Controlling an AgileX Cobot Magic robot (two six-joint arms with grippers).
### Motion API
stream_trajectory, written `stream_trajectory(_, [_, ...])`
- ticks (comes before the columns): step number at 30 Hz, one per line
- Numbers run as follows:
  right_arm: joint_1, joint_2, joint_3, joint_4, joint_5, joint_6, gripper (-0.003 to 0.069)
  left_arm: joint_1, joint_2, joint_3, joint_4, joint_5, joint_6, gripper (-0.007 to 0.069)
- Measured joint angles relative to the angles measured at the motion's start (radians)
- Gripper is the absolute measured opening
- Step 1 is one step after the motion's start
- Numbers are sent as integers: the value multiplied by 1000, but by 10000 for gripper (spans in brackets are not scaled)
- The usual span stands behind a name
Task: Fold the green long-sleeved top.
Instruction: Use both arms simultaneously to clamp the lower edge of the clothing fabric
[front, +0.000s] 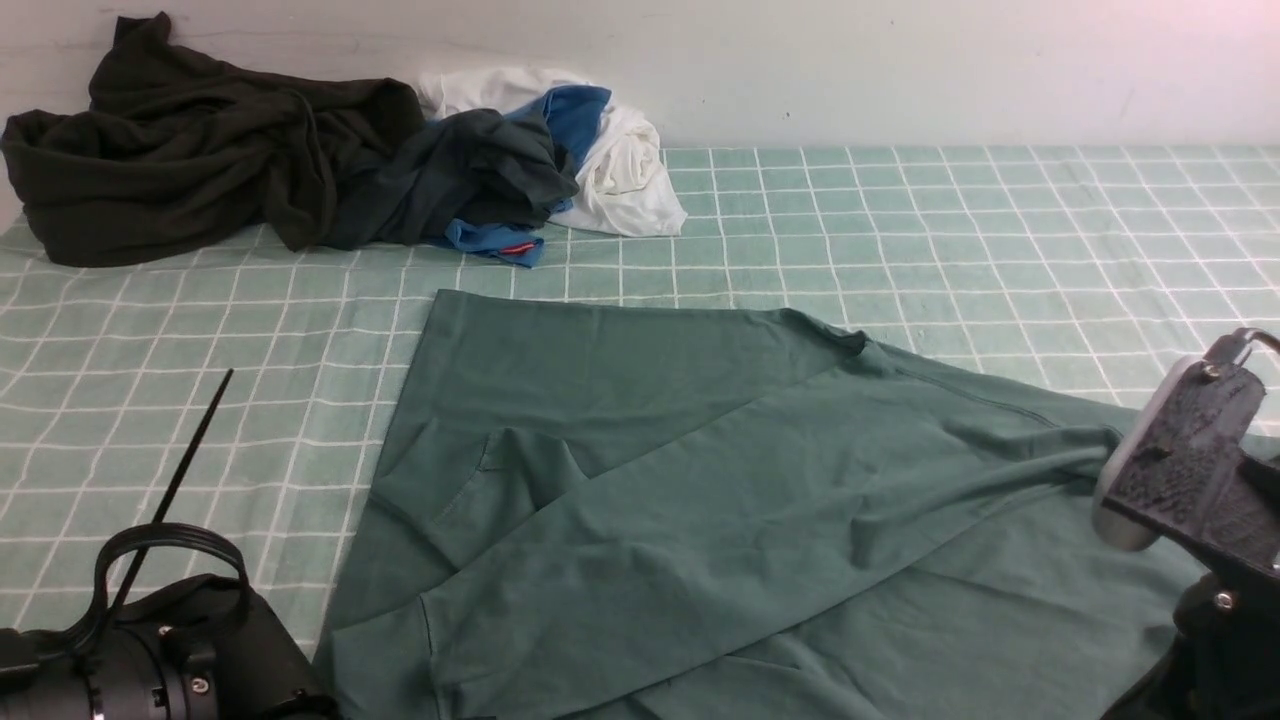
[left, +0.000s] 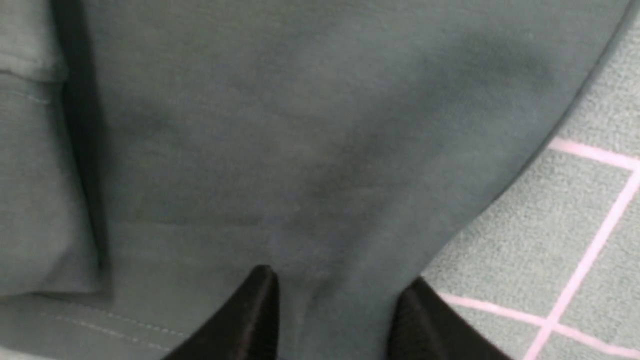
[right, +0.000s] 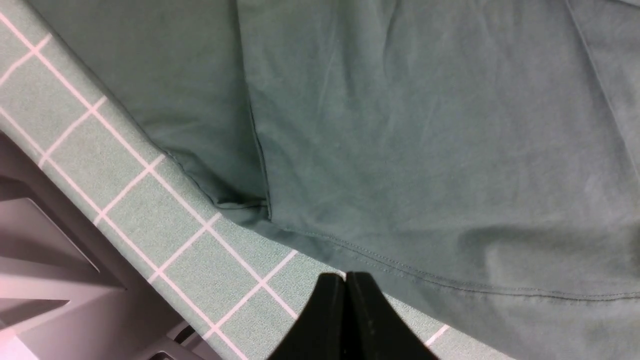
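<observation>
Top (front: 700, 500) flat on checked cloth (front: 1000, 230)

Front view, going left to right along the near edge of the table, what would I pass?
Left arm → green long-sleeved top → right arm. The heap of clothes lies at the far edge, off this line.

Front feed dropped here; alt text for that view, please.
The green long-sleeved top lies spread on the checked cloth, with one layer folded diagonally across it. A pile of clothes, dark, blue and white, sits at the far left; the left arm and right arm show at the near corners.
</observation>
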Motion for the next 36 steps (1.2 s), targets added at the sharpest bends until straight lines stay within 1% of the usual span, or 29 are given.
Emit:
stream_trajectory(1, [0,0,0,0,0,0,-14,0,0,0,0,0,0,226])
stream_trajectory(2, [0,0,0,0,0,-1,-14,0,0,0,0,0,0,213])
stream_trajectory(5, [0,0,0,0,0,-2,-14,0,0,0,-1,0,-1,85])
stream_trajectory(8, [0,0,0,0,0,-10,-14,0,0,0,-8,0,-11,16])
stream_trajectory(12, [0,0,0,0,0,-31,-14,0,0,-5,-12,28,-42,6])
stream_trajectory(15, [0,0,0,0,0,-67,-14,2,-2,-43,-12,134,-97,6])
stream_trajectory(16, [0,0,0,0,0,-69,-14,2,-2,-43,-12,134,-97,6])
stream_trajectory(19, [0,0,0,0,0,-148,10,39,-30,-50,-19,197,-120,6])
stream_trajectory(22, [0,0,15,0,-3,-231,70,77,-52,-50,-31,222,-124,6])
stream_trajectory(25, [0,12,63,0,-7,-311,180,102,-80,-50,-39,235,-125,6])
stream_trajectory(26, [0,22,89,-1,-18,-340,227,105,-88,-50,-39,236,-125,6])
stream_trajectory(27, [0,27,100,-1,-23,-351,256,108,-90,-50,-42,236,-125,6])
stream_trajectory(28, [0,41,129,-2,-45,-379,303,109,-95,-50,-44,236,-125,6])
stream_trajectory(29, [0,70,184,-13,-105,-425,371,110,-98,-50,-46,236,-125,6])
stream_trajectory(31, [0,103,236,-36,-178,-461,429,110,-99,-50,-47,236,-125,6])
stream_trajectory(32, [0,107,246,-41,-196,-463,439,110,-99,-50,-47,236,-125,6])
stream_trajectory(34, [0,158,298,-85,-303,-481,472,110,-99,-50,-47,234,-125,6])
stream_trajectory(36, [0,202,324,-125,-359,-482,476,110,-99,-50,-47,233,-126,6])
